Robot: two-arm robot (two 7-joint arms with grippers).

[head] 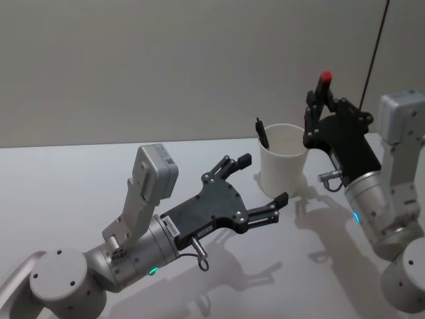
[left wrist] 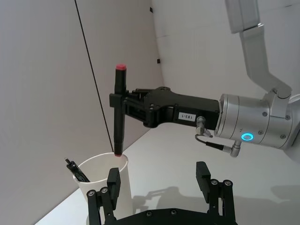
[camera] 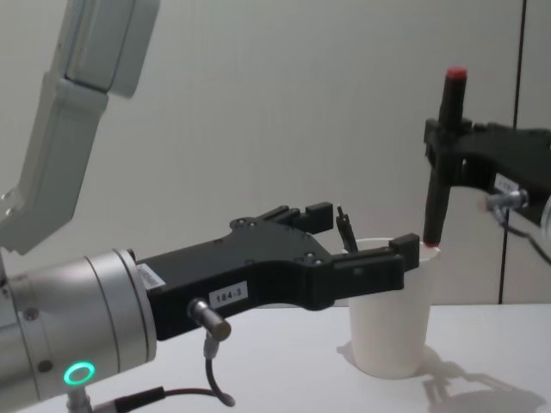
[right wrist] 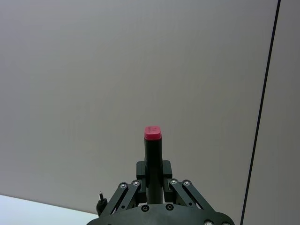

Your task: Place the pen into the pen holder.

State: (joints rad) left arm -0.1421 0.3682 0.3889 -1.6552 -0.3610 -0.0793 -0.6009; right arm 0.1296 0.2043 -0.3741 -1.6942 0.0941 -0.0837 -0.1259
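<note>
Left wrist view shows the right gripper (left wrist: 121,102) clamped on a black pen with a red cap (left wrist: 119,112), upright, its lower tip at the rim of the white tapered paper cup (left wrist: 101,180), which already holds another dark pen (left wrist: 77,171). The tip looks best centred over the opening before lowering and release. The left gripper (head: 262,179), fingers spread, waits just beside the cup.
</note>
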